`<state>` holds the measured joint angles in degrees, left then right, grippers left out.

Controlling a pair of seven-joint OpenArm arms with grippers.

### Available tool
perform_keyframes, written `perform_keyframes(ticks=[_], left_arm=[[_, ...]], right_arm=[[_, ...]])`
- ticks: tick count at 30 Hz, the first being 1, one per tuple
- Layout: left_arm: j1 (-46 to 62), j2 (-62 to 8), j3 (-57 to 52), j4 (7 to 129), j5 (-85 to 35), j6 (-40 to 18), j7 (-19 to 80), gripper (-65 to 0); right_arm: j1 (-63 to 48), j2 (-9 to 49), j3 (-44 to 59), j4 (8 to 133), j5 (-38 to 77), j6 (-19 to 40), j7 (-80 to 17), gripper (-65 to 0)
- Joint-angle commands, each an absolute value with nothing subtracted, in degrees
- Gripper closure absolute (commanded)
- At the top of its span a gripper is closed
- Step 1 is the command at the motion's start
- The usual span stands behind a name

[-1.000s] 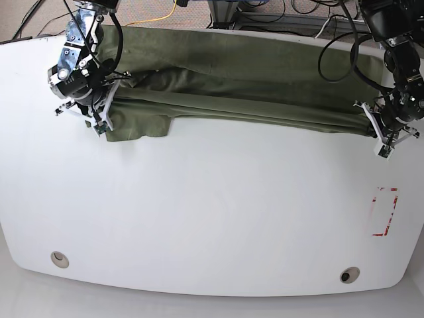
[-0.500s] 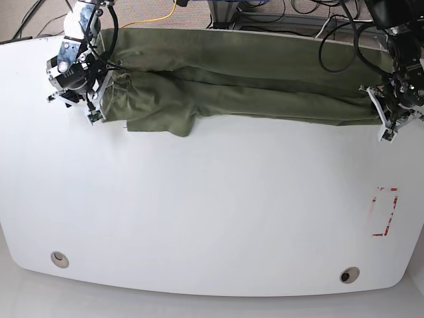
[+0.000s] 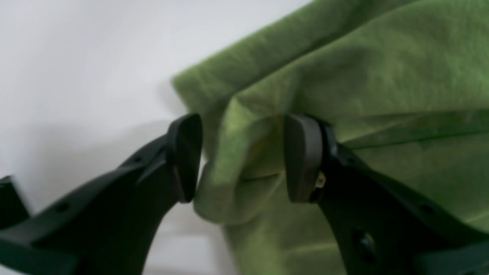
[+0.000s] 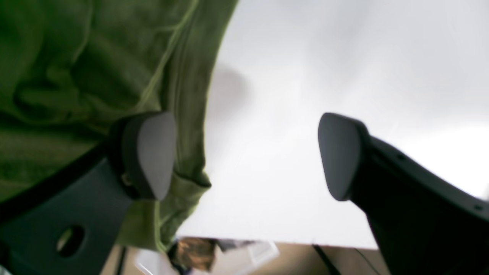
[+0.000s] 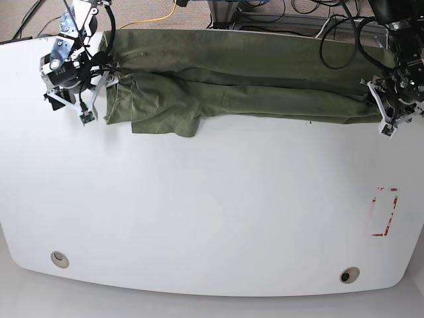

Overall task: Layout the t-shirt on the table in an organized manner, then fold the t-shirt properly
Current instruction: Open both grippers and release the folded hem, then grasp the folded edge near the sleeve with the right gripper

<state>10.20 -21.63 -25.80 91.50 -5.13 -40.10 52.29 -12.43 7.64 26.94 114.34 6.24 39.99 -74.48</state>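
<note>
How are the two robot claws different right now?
The left gripper has a bunched fold of the t-shirt between its fingers, while the right gripper has mostly bare table in its gap, with cloth beside just one finger. The right gripper's gap also looks wider. Both are black, and both are open at the t-shirt's ends.

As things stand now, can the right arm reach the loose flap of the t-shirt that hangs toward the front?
Probably yes. The right gripper is open beside the t-shirt, and the flap lies close by on bare table with nothing between.
</note>
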Motion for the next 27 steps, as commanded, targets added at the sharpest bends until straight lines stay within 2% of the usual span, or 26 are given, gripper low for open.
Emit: perform_keyframes(ticks=[1, 7, 13, 27], left_arm=[[9.63, -22.81, -26.15, 94.37, -5.58, -40.00, 51.82, -32.5], [7.34, -22.90, -25.36, 98.51, -5.67, -40.00, 56.66, -36.7], [5.67, -23.16, -25.36, 102.90, -5.67, -40.00, 59.30, -36.8], [2.51, -23.78, -25.63, 104.84, -5.76, -40.00, 59.12, -36.7]], right_arm=[[-10.42, 8.31, 27.82, 115.47, 10.68, 40.00, -73.63, -54.1], [-6.02, 8.13, 28.18, 114.33, 15.43, 40.00, -73.63, -54.1], [-0.40, 4.97, 28.18, 107.56, 15.34, 40.00, -73.63, -54.1], [2.68, 4.70, 27.82, 93.85, 15.52, 40.00, -69.23, -54.1]])
